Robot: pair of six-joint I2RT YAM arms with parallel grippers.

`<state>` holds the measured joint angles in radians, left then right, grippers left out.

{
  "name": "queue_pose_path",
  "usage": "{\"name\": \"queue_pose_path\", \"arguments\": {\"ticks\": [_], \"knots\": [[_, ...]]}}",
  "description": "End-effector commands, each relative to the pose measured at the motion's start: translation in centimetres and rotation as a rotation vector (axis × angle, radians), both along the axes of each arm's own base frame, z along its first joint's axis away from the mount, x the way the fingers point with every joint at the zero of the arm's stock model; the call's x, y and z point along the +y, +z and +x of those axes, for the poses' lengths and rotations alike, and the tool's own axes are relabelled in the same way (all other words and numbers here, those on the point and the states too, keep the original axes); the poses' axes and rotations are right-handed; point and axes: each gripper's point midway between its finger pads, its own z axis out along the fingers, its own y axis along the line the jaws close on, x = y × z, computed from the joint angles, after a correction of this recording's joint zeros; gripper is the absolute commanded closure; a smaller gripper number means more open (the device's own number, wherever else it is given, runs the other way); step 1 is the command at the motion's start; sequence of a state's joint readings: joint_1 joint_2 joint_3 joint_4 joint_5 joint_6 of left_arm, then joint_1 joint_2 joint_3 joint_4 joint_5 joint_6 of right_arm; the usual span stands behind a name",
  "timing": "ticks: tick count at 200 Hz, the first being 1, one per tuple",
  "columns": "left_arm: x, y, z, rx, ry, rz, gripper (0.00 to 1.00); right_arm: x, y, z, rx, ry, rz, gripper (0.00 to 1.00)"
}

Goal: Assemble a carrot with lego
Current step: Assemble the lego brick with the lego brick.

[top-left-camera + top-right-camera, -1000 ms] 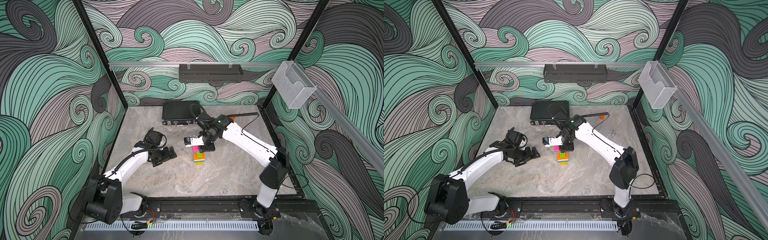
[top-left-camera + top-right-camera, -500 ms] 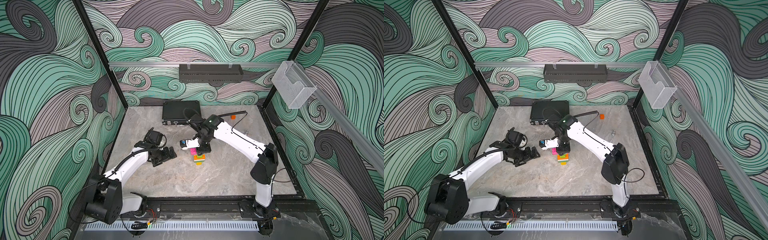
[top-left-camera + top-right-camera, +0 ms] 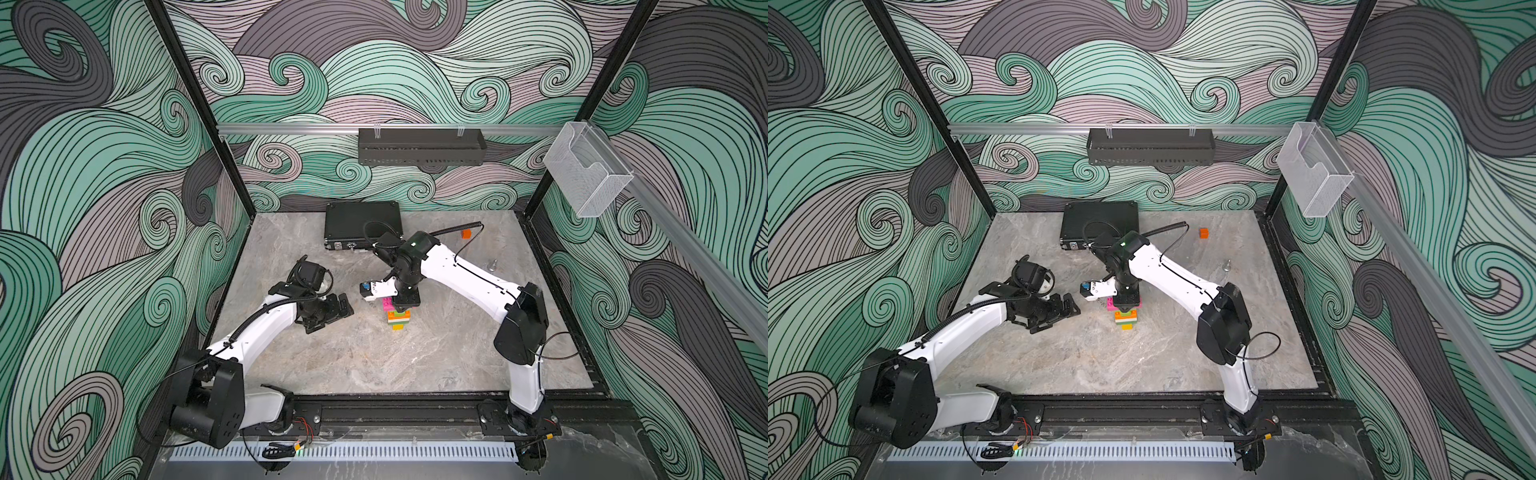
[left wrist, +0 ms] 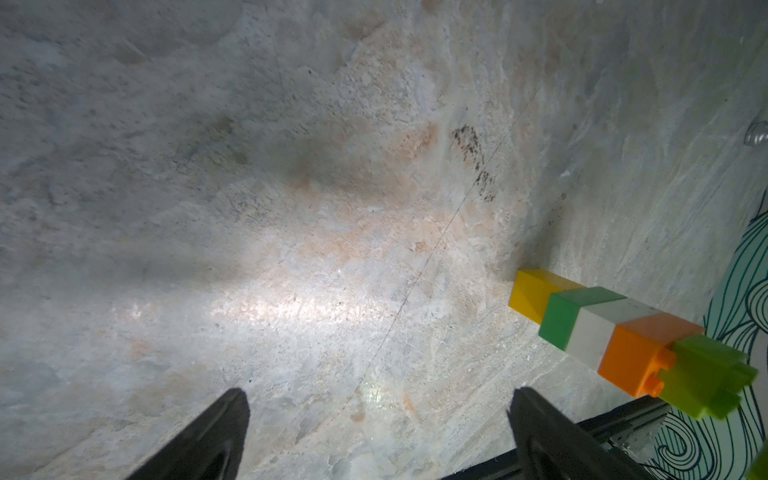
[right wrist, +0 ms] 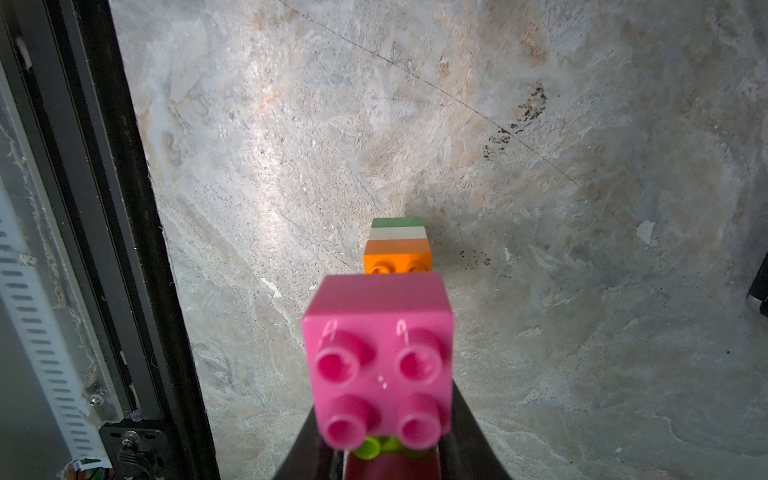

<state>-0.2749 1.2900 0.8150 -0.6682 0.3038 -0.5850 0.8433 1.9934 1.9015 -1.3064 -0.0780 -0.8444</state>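
Upright, the tapered plastic-brick carrot point(image 3: 398, 318) is standing tip-down, a separate pink piece clenched above it between fingers of the right gripper point(image 3: 405, 306), near released fingers of the left gripper point(image 4: 378, 401), whose wrist view is showing the yellow tip point(image 4: 534, 295) the right's is hiding.

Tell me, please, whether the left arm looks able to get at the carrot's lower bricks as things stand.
Probably yes. The left pincer is open beside the carrot, with only bare table between them; the right pincer grips just a separate pink piece, leaving the lower bands free.
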Motion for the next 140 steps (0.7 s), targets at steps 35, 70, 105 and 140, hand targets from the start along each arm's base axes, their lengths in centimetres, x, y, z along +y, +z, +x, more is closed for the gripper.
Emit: {"name": "queue_pose_path", "arguments": {"ticks": [35, 70, 105, 140], "knots": [[0.2, 0.2, -0.1, 0.002, 0.003, -0.005, 0.02, -0.1, -0.1, 0.0, 0.0, -0.021, -0.009, 1.0], [0.2, 0.2, -0.1, 0.003, 0.002, -0.004, 0.01, 0.0, -0.5, -0.2, 0.002, -0.023, -0.003, 1.0], [0.2, 0.1, 0.0, 0.006, 0.003, -0.003, 0.02, -0.1, -0.8, 0.0, -0.009, -0.017, -0.005, 1.0], [0.1, 0.1, 0.0, 0.006, 0.002, -0.003, 0.02, -0.1, -1.3, 0.1, -0.009, -0.014, -0.012, 1.0]]}}
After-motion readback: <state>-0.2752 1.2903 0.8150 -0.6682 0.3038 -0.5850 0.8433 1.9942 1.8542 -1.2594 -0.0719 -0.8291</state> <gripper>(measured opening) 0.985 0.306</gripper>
